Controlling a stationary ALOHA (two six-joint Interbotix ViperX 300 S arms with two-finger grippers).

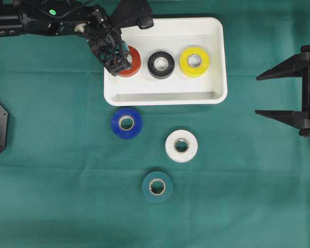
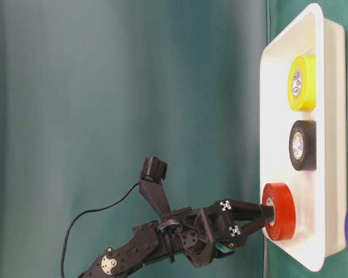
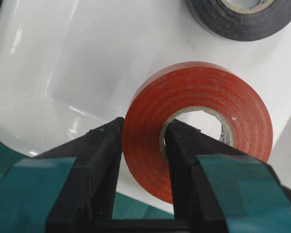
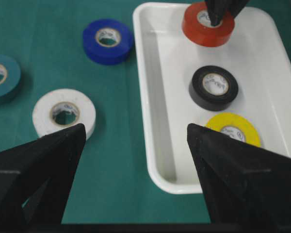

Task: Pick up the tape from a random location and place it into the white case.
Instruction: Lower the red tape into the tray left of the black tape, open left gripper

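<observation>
Landmark for all positions: the white case [image 1: 217, 62], a shallow rimmed tray lying on the green cloth [image 1: 51, 196].

Left gripper [image 1: 119, 64]: clenched on the red tape roll [image 1: 132, 61]. The left wrist view shows one finger [image 3: 99, 160] against the roll's outer face and the other inside its cardboard core, so the wall of the roll is pinched between them. The roll sits at the end of the case nearest this arm. In the table-level view it appears close to the case floor, the gripper [image 2: 265, 215] reaching in over the rim; whether it is in contact with the floor cannot be told.

Inside the case: a black tape roll [image 1: 161, 64] lies at the middle, just beside the red one, and a yellow tape roll [image 1: 194, 61] lies beyond it toward the far end. The three form a row along the case's length.

Outside the case, on the cloth along one long side: a blue tape roll [image 1: 126, 123] nearest the rim, a white tape roll [image 1: 181, 145] farther out, and a teal tape roll [image 1: 157, 186] farthest of the three. All lie flat and apart from one another.

Right gripper [image 1: 268, 93]: released, fingers spread wide, holding nothing, standing well clear of the case's yellow-roll end
</observation>
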